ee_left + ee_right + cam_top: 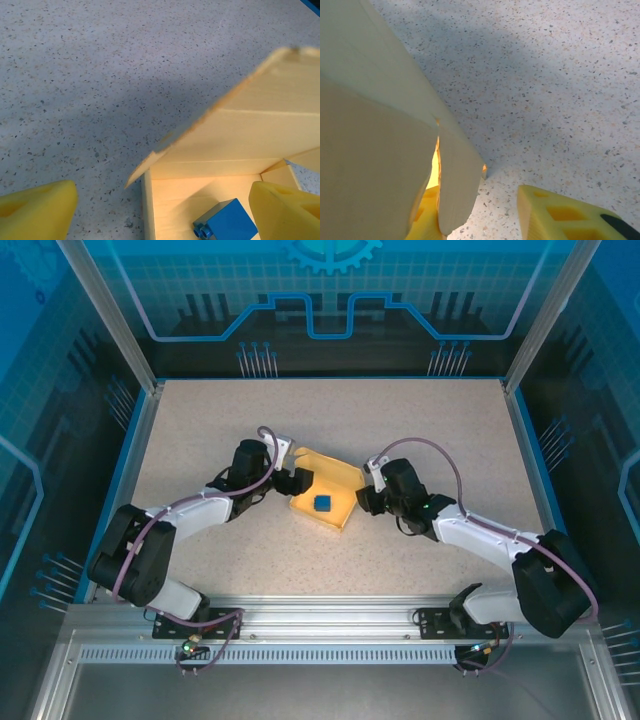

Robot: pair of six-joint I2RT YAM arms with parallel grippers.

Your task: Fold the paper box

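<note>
Paper box sits between the arms: left gripper gapes astride its left wall, right gripper half-open, apparently straddling the right flap, unpinched.

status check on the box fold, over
left gripper open, astride a wall of the box. right gripper open around a side flap. lid flap up, not closed. blue cube sits inside the box.

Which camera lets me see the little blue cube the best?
The left wrist view. There the blue cube is close and big, its tiny studs visible, lying inside the paper box, though the picture's bottom edge cuts it off. The top view shows it whole but only as a small blue square in the box.
</note>
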